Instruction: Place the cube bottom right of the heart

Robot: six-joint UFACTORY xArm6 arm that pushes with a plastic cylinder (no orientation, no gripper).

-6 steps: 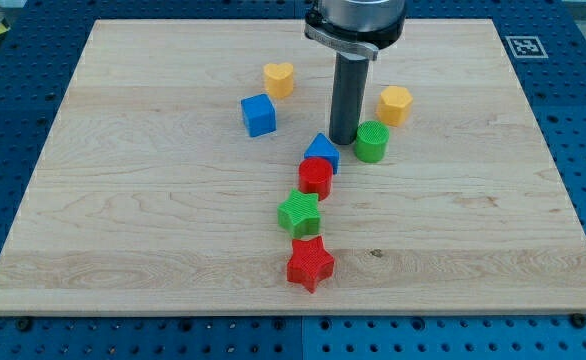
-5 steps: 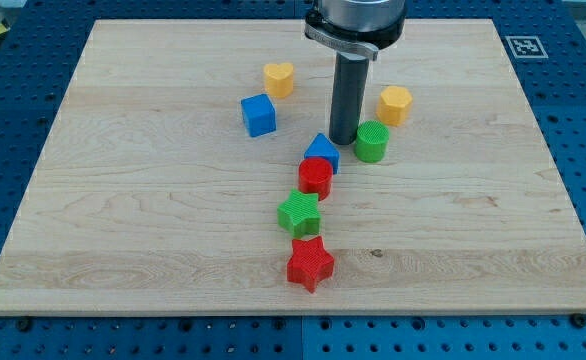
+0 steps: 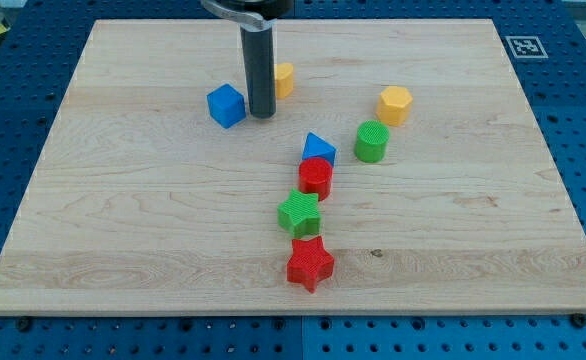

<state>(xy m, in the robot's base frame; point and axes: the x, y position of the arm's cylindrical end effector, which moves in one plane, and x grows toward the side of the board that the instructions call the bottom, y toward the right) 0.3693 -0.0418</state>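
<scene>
The blue cube (image 3: 226, 105) sits on the wooden board toward the view's top left of centre. The yellow heart (image 3: 284, 79) lies up and to the right of it, partly hidden by the rod. My tip (image 3: 262, 115) rests on the board between them, just right of the cube and just below-left of the heart, close to or touching the cube's right side.
A blue triangular block (image 3: 319, 149), a red cylinder (image 3: 315, 177), a green star (image 3: 299, 213) and a red star (image 3: 310, 263) run down the middle. A green cylinder (image 3: 371, 142) and a yellow hexagonal block (image 3: 395, 104) sit to the right.
My tip has moved from beside the blue triangular block and green cylinder up and left to the cube. The blue cube has shifted left and slightly up.
</scene>
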